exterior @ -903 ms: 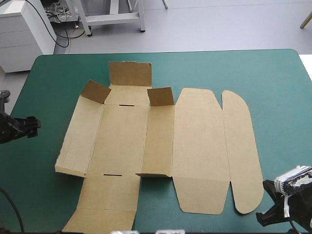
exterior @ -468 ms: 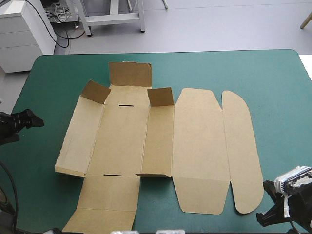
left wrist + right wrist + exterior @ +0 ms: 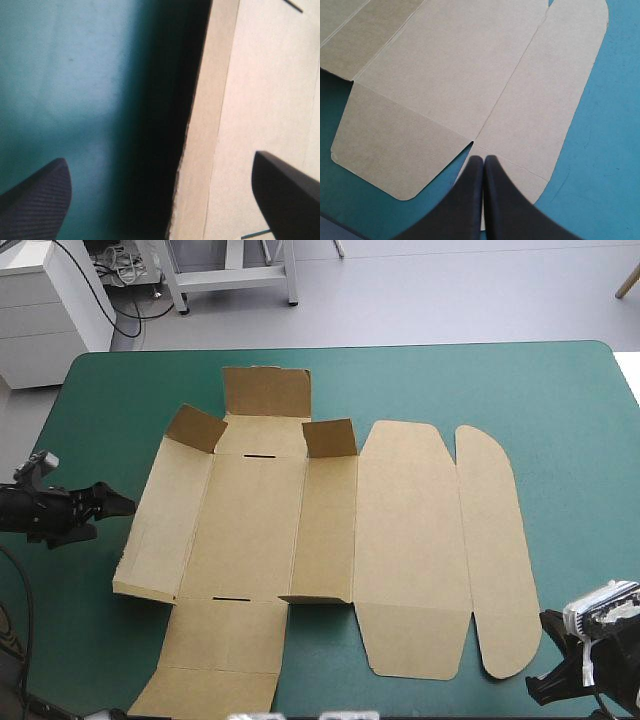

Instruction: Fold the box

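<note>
The brown box lies as a cut sheet in the middle of the table. Its left wall is slightly raised, two small flaps and the far flap stand up, and the lid panels lie flat to the right. My left gripper is open at the left wall's outer edge. In the left wrist view the gripper has that edge between its spread fingers. My right gripper sits by the lid's near right corner. In the right wrist view it is shut, tip over the lid's crease.
The box's near flap reaches the table's front edge. Teal-green cover shows to the right of the lid and along the far edge. A white cabinet stands beyond the far left corner.
My left gripper has moved right, from the table's left edge up to the box's left wall. The right gripper and the box have not moved.
</note>
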Robot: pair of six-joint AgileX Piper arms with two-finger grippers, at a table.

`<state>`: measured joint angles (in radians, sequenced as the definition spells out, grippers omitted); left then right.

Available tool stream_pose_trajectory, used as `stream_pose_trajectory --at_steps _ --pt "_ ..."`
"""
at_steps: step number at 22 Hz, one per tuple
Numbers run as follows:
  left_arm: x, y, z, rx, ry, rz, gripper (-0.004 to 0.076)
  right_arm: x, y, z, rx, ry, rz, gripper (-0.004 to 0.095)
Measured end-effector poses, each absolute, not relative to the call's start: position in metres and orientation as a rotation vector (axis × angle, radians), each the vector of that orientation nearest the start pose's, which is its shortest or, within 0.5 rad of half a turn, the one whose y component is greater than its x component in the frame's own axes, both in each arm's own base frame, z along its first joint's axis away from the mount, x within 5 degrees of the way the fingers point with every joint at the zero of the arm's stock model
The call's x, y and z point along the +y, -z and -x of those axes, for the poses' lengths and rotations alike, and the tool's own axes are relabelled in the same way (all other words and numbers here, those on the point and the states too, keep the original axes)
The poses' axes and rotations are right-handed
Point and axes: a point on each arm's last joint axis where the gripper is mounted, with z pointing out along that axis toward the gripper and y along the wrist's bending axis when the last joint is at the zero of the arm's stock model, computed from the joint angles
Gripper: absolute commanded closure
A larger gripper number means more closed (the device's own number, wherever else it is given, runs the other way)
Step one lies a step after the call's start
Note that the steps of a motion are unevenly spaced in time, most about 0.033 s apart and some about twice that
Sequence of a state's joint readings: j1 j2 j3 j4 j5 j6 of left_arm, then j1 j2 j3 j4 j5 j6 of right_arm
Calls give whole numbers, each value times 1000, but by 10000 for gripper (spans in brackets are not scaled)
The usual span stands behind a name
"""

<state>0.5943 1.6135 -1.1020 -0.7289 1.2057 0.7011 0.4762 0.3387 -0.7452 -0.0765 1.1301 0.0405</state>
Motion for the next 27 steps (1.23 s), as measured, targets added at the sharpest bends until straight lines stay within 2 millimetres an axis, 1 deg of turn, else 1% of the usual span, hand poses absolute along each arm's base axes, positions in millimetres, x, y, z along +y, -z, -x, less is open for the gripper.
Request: stream_pose_trajectory --at_steps 3,6,8,11,17,24,27 --pt "96 -243 -277 2729 784 124 32 8 -338 -30 2159 -189 475 929" --pt "73 -233 -276 2805 795 -1 32 8 -338 -30 2159 -188 475 929" --pt "67 -228 -275 2825 808 -21 32 8 -338 -30 2158 -187 475 929" --pt "66 -228 -274 2838 811 5 32 8 -338 -30 2158 -187 475 929" --pt "58 -214 -265 2856 901 74 32 8 -338 -30 2158 -187 475 928" --pt "54 -213 -266 2850 915 66 33 8 -338 -30 2154 -177 491 929" --pt "48 -213 -267 2856 919 36 33 8 -338 -30 2153 -175 496 929"
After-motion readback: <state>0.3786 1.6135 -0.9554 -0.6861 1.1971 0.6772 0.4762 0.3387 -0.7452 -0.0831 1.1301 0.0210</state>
